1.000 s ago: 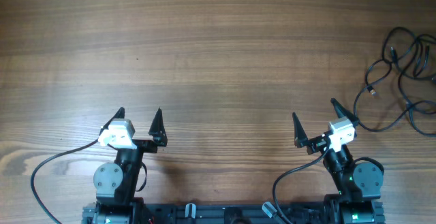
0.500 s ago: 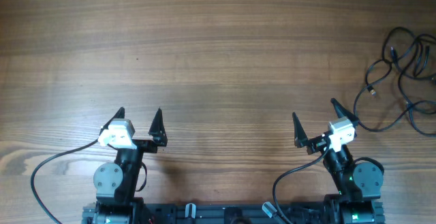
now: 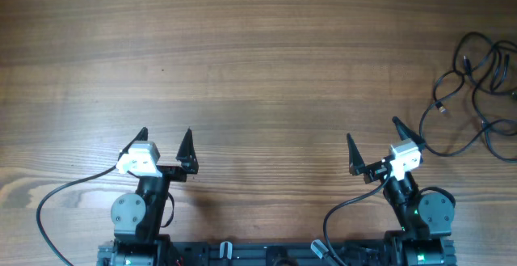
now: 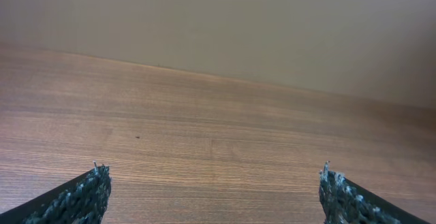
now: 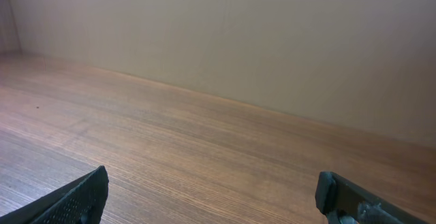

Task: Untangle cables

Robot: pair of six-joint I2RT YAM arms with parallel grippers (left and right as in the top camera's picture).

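Observation:
A tangle of thin black cables (image 3: 483, 88) lies at the table's far right edge in the overhead view, with one small plug end (image 3: 440, 107) pointing toward the front right. Near the front right, my right gripper (image 3: 372, 132) stands open and empty, just to the left of that tangle. My left gripper (image 3: 165, 134) is open and empty near the front left, far from the cables. Both wrist views show only bare wood between the spread fingertips (image 4: 95, 183) (image 5: 88, 190); no cable appears there.
The wooden table (image 3: 258, 64) stretches across the whole view. Both arm bases and their thick black wires (image 3: 56, 197) sit along the front edge. A plain wall (image 4: 218, 20) rises beyond the table's far edge.

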